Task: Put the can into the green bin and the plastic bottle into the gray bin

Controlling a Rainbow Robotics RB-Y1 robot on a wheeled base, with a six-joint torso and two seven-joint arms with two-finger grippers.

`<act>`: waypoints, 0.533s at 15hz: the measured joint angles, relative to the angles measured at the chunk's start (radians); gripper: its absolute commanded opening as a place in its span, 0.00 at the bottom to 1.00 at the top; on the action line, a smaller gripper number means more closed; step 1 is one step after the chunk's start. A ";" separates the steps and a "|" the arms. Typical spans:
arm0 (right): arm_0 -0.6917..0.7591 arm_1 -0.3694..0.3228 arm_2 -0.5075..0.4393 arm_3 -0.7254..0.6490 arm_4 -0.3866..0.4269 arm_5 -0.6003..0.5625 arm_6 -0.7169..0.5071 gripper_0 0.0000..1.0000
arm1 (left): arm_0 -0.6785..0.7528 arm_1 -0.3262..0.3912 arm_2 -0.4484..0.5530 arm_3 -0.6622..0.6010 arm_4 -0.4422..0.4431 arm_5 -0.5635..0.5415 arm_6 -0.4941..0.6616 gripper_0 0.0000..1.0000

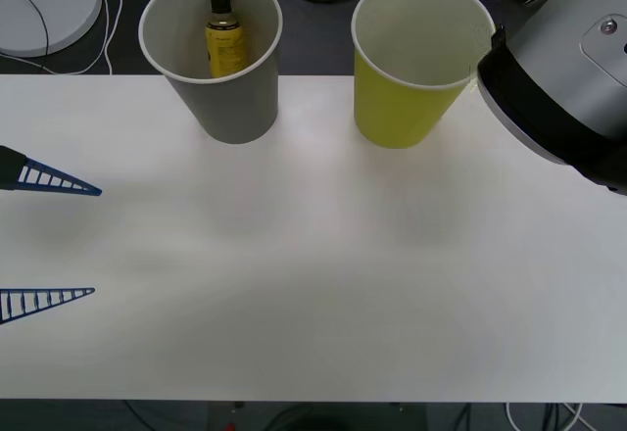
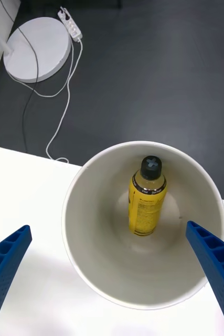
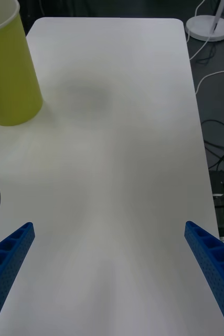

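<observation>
Yellow plastic: bottle point(image 1: 224, 44) inside gray bin point(image 1: 235, 108), upright on the bin floor, black cap up, long axis vertical, close to the bin's far wall. Gray bin at the table's point(image 1: 313, 284) far edge, left of middle; green bin point(image 1: 402, 108) just beside it along the same edge, right of middle, the two apart and both upright. Right gripper point(image 2: 107, 227) poised above the gray bin's mouth, looking slantwise down at the cap, blue fingers spread wide on either side of the rim and holding nothing. Right arm's grey housing point(image 1: 558, 78) high at the far right corner, next to the green bin's rim. Left gripper point(image 1: 96, 242) high over the table's left edge, well apart from both bins, fingers likewise spread and empty, pointing across the bare top toward the right edge. Reads as the bottle half of the job done, with release complete. No can in sight for the green bin, whose inside looks bare as far as can be told. Calls next, most likely, for lifting the right arm straight up clear of the rim, so as not to tip the light paper bin.
</observation>
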 measured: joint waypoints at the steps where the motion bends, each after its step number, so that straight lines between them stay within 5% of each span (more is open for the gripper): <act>1: 0.018 -0.015 0.000 -0.047 0.000 0.012 -0.004 1.00 | 0.000 0.000 0.000 0.000 0.000 0.000 0.000 1.00; 8: 0.151 -0.138 0.001 -0.378 -0.002 0.059 -0.048 1.00 | 0.000 0.000 0.000 0.000 0.000 0.000 0.000 1.00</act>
